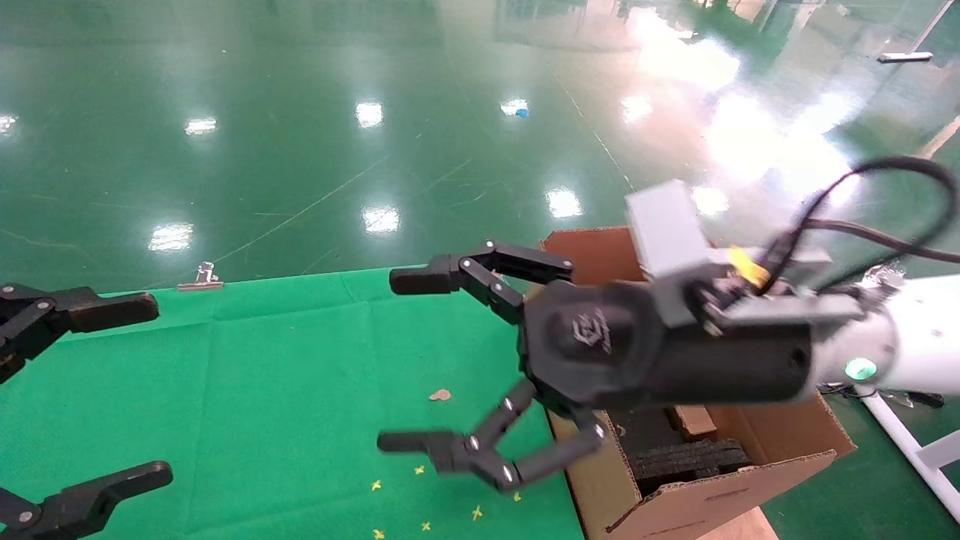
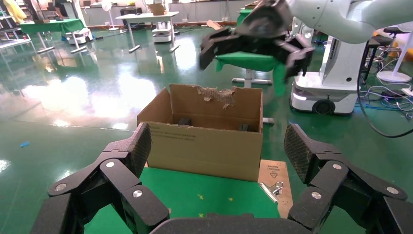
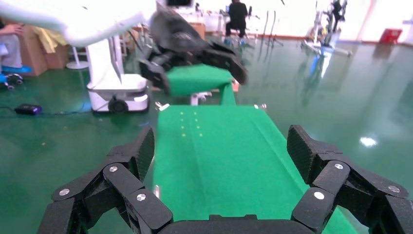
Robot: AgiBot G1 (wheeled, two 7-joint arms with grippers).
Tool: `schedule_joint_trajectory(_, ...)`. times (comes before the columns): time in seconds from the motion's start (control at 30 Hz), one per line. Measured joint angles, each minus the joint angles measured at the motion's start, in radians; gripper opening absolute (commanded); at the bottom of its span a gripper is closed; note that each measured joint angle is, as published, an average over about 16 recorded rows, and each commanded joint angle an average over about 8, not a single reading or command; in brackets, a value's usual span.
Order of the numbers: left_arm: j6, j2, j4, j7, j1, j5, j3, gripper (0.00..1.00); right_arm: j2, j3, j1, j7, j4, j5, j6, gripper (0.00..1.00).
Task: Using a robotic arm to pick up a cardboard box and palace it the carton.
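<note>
No readable text; carton (image 2: 204,146) print illegible.

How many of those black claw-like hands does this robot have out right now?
2. The left black gripper hangs open over the green cloth's left edge; the right black gripper is open beside the big brown corrugated carton.

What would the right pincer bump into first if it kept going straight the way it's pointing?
Probably nothing close. The right pincer, open and empty, points over the green cloth toward the left pincer far across. Depth is unclear, but its path looks free until there.
</note>
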Motion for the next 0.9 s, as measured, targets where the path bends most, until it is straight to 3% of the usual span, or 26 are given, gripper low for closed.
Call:
schedule_joint_trajectory(0.27,0.000,0.000,0.000,0.000,0.000,0.000,0.000,1.00,0.010,0.044,-0.036,-0.015,0.036,0.017,-0.007,1.00)
schedule_joint_trajectory(0.9,0.000,0.000,0.000,0.000,0.000,0.000,0.000,1.00,0.004,0.014,-0.012,-0.007,0.013,0.006,-0.002,1.00)
